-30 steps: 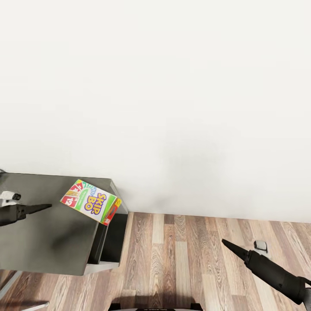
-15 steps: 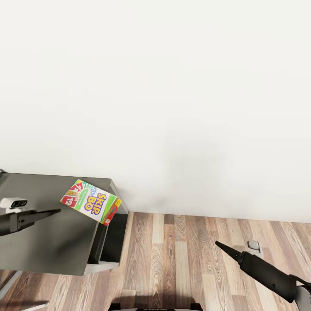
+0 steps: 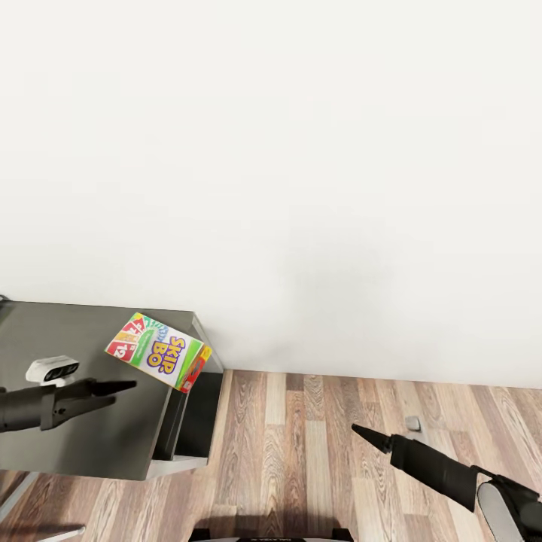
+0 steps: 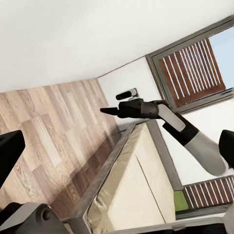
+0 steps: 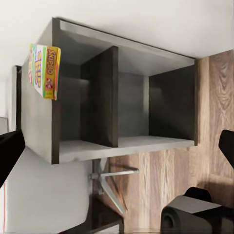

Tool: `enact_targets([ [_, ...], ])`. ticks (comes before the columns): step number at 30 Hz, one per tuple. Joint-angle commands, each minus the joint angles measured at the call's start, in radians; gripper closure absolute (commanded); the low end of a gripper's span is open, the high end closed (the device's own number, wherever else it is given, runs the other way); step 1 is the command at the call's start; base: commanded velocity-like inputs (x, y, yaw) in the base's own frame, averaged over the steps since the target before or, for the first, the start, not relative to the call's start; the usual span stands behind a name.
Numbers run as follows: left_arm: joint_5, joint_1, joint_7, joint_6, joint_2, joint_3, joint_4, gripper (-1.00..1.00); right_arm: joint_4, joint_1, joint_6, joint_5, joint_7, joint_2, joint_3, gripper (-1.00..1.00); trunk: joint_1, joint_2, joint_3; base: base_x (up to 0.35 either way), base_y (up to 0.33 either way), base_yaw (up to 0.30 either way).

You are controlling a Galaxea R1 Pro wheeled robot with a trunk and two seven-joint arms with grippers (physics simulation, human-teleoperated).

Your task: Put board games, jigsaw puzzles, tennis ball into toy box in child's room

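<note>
At the far right corner of the dark grey tabletop (image 3: 83, 421) lies the SKIP BO box (image 3: 159, 351), flat, turned at an angle, one corner reaching just over the right edge. Near and left of it, the left gripper (image 3: 126, 387) hovers above the tabletop, pointing right toward the box without touching it; its fingers stand apart, open. A small white camera block (image 3: 53, 369) sits on that arm.

Right of the table, over the wood floor (image 3: 316, 452), the right gripper (image 3: 358, 431) points left and away, well apart from the box; its fingers are also wide apart. A white wall (image 3: 301, 165) fills the far side.

From the right wrist, the table's side section (image 5: 122, 97) shows two open dark compartments, with the box (image 5: 45, 70) seen edge-on at the top's corner, and a chair base (image 5: 109, 178) stands on the floor. From the left wrist, the right arm (image 4: 161, 114) shows beside a cream bed (image 4: 141, 195) below a slatted window (image 4: 192, 70).
</note>
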Motion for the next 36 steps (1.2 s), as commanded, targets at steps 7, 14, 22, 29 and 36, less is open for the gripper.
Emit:
enact_targets([
  [7, 0.005, 0.008, -0.004, 0.012, 0.000, 0.034, -0.009, -1.00, 0.054, -0.037, 0.001, 0.002, -0.011, 0.014, 0.025, -1.00, 0.000, -0.001, -0.001, 0.000, 0.000, 0.000],
  [14, 0.006, 0.010, -0.004, 0.012, -0.003, 0.042, -0.010, -1.00, 0.139, -0.134, 0.005, 0.005, -0.107, 0.097, 0.043, -1.00, 0.000, -0.001, -0.001, 0.000, 0.112, 0.000],
  [22, 0.006, 0.011, -0.004, 0.009, -0.004, 0.044, -0.010, -1.00, 0.440, -0.304, -0.046, 0.001, -0.175, 0.116, 0.120, -1.00, 0.000, -0.001, -0.001, 0.000, 0.031, 0.000],
  [29, 0.005, 0.011, -0.004, 0.008, -0.004, 0.045, -0.010, -1.00, 0.513, -0.341, -0.095, -0.001, -0.110, 0.119, 0.152, -1.00, 0.000, -0.001, -0.001, 0.000, 0.081, 0.000],
  [36, 0.004, 0.011, -0.004, 0.008, -0.003, 0.060, -0.009, -1.00, 0.509, -0.345, -0.103, -0.007, 0.020, 0.110, 0.147, -1.00, 0.000, -0.001, -0.001, 0.000, 0.020, 0.000],
])
